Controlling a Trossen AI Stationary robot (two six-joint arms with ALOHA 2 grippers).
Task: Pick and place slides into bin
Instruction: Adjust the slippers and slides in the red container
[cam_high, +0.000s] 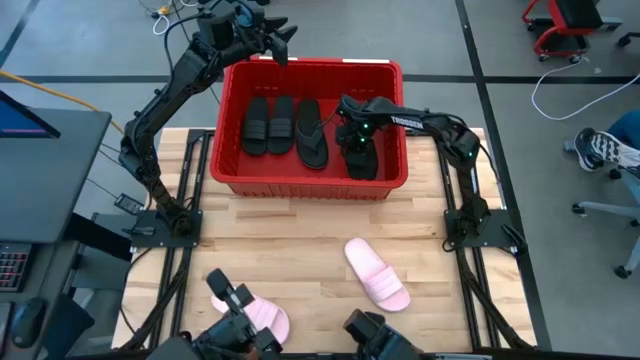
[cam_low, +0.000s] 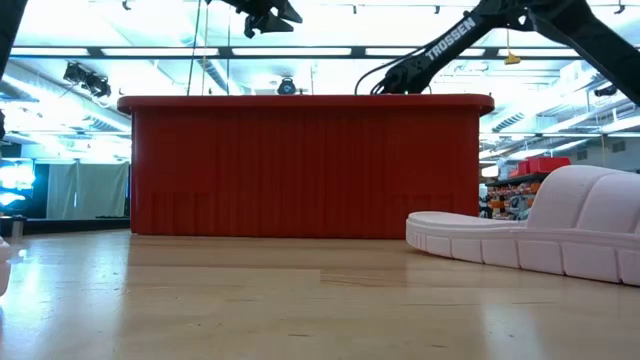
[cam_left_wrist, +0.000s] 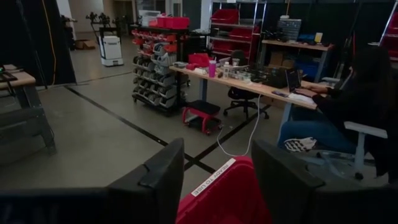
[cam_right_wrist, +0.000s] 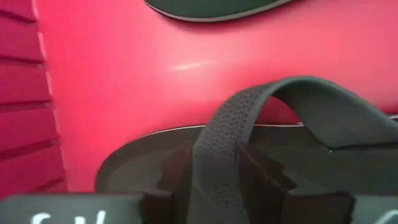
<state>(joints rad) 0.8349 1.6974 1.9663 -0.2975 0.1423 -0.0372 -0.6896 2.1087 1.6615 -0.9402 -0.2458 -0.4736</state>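
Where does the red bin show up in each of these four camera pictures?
High view: the bin sits at the table's far edge, top centre, with black slides inside.
Low view: its long red wall fills the middle.
Left wrist view: only a red corner shows between the fingers.
Right wrist view: its red floor fills the picture, under a flip-flop.
Shared landmark: the ribbed red wall.

My right arm (cam_low: 455, 40): white "TROSSEN" lettering along the link behind my jaws; also on it from above.
Red bin rim label (cam_left_wrist: 213, 178): white strip between my left jaws, print reads "READY TO USE".
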